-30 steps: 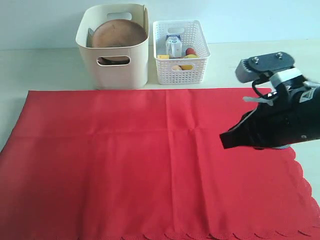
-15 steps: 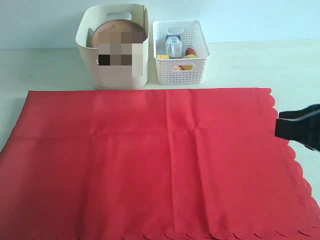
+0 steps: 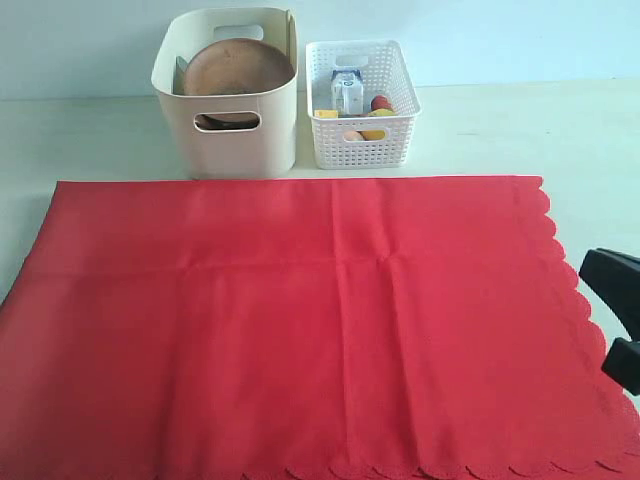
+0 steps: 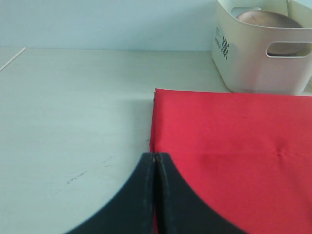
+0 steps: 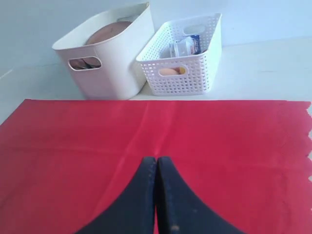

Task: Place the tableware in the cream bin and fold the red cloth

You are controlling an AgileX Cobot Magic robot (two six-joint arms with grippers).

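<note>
The red cloth [image 3: 300,320] lies spread flat on the table, with fold creases and a scalloped right edge. At the back left stands the cream bin [image 3: 228,125] with the round brown plate [image 3: 237,68] resting in it; other tableware is hidden. My left gripper [image 4: 155,157] is shut and empty, by the cloth's [image 4: 234,156] left edge toward its near end, out of the exterior view. My right gripper [image 5: 156,160] is shut and empty above the cloth [image 5: 146,131]. Only black parts of the right arm [image 3: 612,278] show at the exterior view's right edge.
A white lattice basket [image 3: 360,140] next to the cream bin holds a small milk carton [image 3: 347,92] and food pieces. Bare pale table [image 3: 100,140] lies left of the bin and behind the cloth's right part.
The right arm has pulled back rightward from over the cloth's right half to the edge of the exterior view. The cloth and bins have not moved.
</note>
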